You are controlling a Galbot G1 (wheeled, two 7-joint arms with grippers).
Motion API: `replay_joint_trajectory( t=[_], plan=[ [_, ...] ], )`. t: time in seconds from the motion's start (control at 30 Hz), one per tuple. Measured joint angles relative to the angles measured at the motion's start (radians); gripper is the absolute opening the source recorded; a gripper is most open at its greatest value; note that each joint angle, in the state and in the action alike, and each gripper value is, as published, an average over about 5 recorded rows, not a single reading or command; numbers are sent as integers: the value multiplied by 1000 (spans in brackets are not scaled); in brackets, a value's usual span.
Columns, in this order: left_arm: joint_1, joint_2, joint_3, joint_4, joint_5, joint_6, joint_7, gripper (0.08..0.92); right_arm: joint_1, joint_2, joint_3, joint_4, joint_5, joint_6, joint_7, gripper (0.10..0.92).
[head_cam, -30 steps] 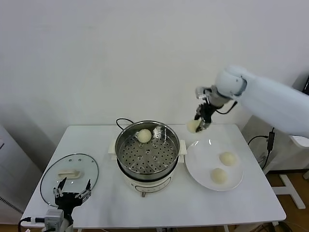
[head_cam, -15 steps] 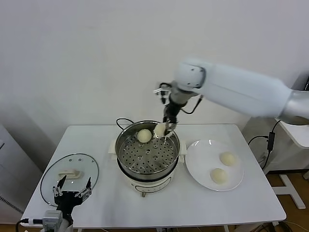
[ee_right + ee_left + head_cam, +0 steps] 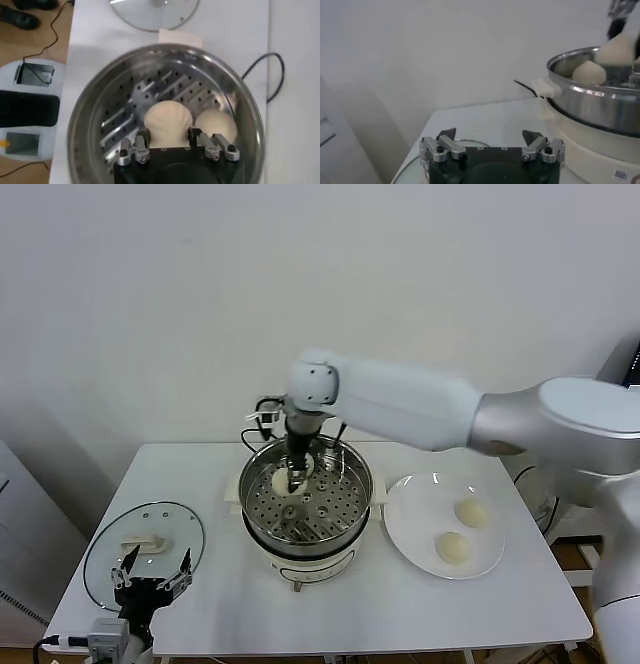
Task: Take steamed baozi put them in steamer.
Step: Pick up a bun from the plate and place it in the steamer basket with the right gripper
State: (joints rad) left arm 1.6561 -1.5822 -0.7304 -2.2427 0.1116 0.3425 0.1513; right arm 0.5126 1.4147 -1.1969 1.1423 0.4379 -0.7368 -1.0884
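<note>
The steamer (image 3: 330, 514) stands mid-table, a shiny perforated basket on a white cooker base. My right gripper (image 3: 295, 477) reaches down into it, shut on one pale baozi (image 3: 281, 481) just above the perforated floor. The right wrist view shows that baozi (image 3: 167, 119) clamped in the gripper (image 3: 167, 136), and a second baozi (image 3: 216, 125) lying right beside it in the steamer (image 3: 90, 105). Two more baozi (image 3: 471, 511) (image 3: 453, 547) lie on the white plate (image 3: 412, 496) to the right. My left gripper (image 3: 150, 576) hangs open and empty near the table's front left.
A round glass lid (image 3: 120, 534) with a white handle lies flat at the front left, under the left gripper (image 3: 490, 136). A black cable (image 3: 250, 434) runs behind the steamer (image 3: 600, 107). The right arm spans the table's back right.
The right arm has carried the baozi leftward from above the plate, over the steamer's far rim, and down into the basket. The left arm has not moved.
</note>
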Motion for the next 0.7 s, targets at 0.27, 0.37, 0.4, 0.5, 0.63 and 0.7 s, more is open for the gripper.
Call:
replay_joint_trajectory(
  t=[0.27, 0.37, 0.4, 0.5, 0.63, 0.7],
  plan=[
    [-8, 3, 3, 1, -3, 2, 0, 823, -54, 58, 23, -63, -48, 0, 6, 484],
    [-10, 3, 6, 2, -4, 3, 0, 823, -66, 67, 28, -77, -64, 0, 7, 484],
    [-10, 3, 6, 3, -4, 3, 0, 823, -70, 70, 31, -80, -68, 0, 8, 484],
    [-10, 3, 7, 3, -5, 4, 0, 823, -80, 80, 38, -84, -76, 0, 9, 484],
    [-11, 3, 8, 3, -4, 6, 0, 823, -90, 91, 45, -90, -84, 0, 13, 504],
    [-11, 2, 9, 2, -4, 7, 0, 823, -92, 92, 46, -92, -90, 0, 15, 548]
  ],
)
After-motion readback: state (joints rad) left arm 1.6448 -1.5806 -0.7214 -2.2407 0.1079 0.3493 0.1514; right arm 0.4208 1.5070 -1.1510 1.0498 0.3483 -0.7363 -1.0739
